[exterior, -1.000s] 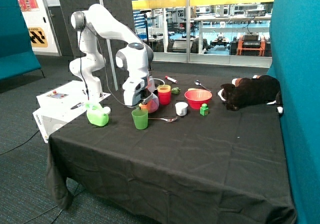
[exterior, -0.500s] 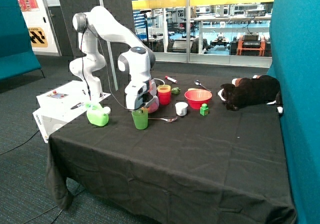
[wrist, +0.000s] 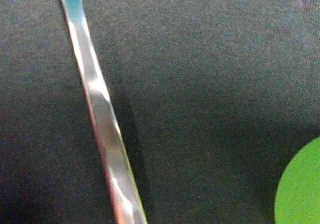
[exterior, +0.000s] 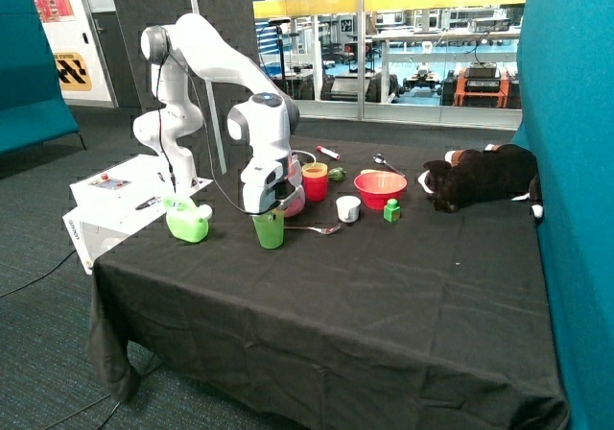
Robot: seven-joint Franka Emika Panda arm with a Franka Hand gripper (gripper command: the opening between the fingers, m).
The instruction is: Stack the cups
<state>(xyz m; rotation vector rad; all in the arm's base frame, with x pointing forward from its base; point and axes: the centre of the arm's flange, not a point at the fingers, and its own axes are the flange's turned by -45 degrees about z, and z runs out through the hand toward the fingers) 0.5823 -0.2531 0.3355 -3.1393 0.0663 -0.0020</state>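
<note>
Gripper (exterior: 271,209) now lowered onto green plastic tumbler (exterior: 269,229) beside metal fork (wrist: 100,114); jaw state impossible to tell. Yellow tumbler (exterior: 315,170) already nested in pink-red tumbler (exterior: 315,186); green unstacked.

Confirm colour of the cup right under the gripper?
Green. The cup under the gripper shows best in the outside view.

Green cup (exterior: 269,229), red bowl (exterior: 380,190), blk cloth (exterior: 384,286)
</note>
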